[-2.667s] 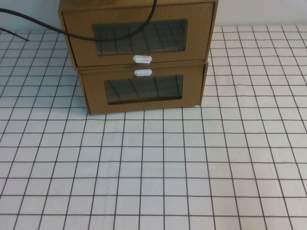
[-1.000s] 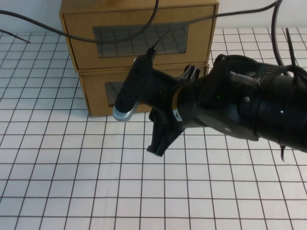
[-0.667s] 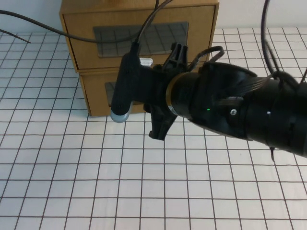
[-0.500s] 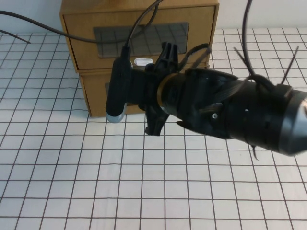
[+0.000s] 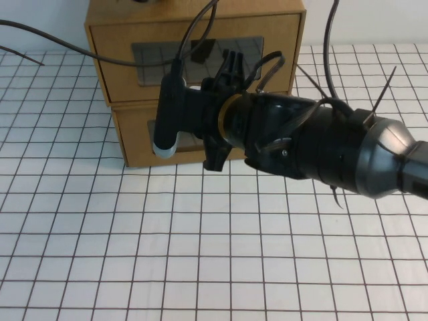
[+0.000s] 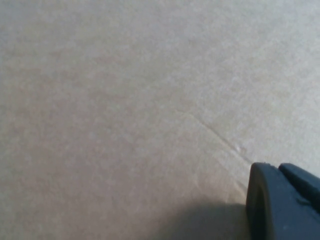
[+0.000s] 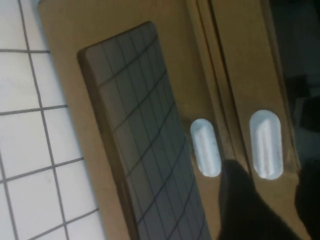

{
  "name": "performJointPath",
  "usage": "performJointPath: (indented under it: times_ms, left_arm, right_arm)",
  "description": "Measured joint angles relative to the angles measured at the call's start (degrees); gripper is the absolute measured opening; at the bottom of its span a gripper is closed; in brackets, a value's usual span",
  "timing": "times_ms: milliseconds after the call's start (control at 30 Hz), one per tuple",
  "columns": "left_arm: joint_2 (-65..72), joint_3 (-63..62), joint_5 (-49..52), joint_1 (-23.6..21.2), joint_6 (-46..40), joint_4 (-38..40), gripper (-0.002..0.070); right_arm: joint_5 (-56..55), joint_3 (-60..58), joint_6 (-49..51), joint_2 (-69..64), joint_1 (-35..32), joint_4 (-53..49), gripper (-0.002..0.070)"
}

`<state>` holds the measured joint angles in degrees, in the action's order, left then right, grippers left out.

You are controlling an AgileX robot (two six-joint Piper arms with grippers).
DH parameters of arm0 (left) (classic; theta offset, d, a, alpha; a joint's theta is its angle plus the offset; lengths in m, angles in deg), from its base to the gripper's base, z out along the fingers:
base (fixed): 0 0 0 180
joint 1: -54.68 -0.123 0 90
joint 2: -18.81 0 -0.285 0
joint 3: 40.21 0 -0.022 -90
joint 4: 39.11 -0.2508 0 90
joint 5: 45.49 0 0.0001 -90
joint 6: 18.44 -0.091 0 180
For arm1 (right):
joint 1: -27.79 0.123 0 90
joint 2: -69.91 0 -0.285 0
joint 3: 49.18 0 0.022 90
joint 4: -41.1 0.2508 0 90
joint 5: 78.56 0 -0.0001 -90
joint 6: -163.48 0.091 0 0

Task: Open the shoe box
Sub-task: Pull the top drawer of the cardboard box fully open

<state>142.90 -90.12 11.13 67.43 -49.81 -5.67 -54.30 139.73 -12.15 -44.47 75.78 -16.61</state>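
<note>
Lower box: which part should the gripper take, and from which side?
The white tab on the lower box, at the top edge of its front, taken from the front: the rest of that face is flat, and the tab looks like its only hold. The right gripper hangs before it; the left gripper is close against cardboard.

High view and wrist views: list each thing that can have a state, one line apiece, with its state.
Upper shoe box: shut, front flush.
Lower shoe box: shut, under the upper one.
Upper handle: free, not gripped.
Lower handle: free, not gripped.
Right gripper: raised in front of the boxes, aimed at the handles, on neither handle yet.
Left gripper: close against a cardboard surface, holding nothing visible.
</note>
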Motion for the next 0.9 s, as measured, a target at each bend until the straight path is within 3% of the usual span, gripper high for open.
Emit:
performJointPath:
  times_ms: [900]
  left_arm:
    - [0.00,0.00,0.34,0.00,0.03,0.33,-0.0002]
  right_arm:
    - [-2.54,5.20,1.99,-7.37,-1.69,-4.15,0.0230]
